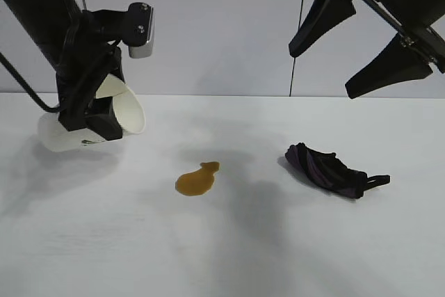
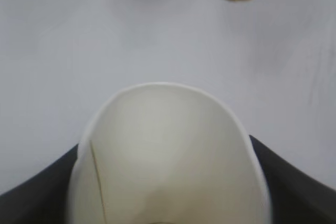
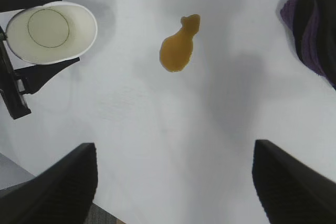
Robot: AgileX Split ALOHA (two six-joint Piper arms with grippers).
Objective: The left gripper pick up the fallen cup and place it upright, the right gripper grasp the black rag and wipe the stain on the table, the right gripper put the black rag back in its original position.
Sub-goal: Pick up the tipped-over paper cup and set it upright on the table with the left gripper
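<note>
While the left gripper point(image 1: 94, 113) clamps the cup point(image 1: 128, 113) at the table's point(image 1: 222, 255) nine o'clock side, mouth tilted toward the stain point(image 1: 197, 179), step one is only half done: cup lifted, not yet set upright. Right gripper point(image 1: 358, 46) hangs high at two o'clock, fingers spread wide, holding nothing. Black rag point(image 1: 327, 170) lies untouched at three o'clock of the stain, well apart from it. Wiping and rag return remain. Nothing else on the tabletop; no obstruction between cup and landing spot, judging by bare surface below.

A pale wall point(image 1: 222, 26) behind, split by thin vertical seams point(image 1: 297, 46).
</note>
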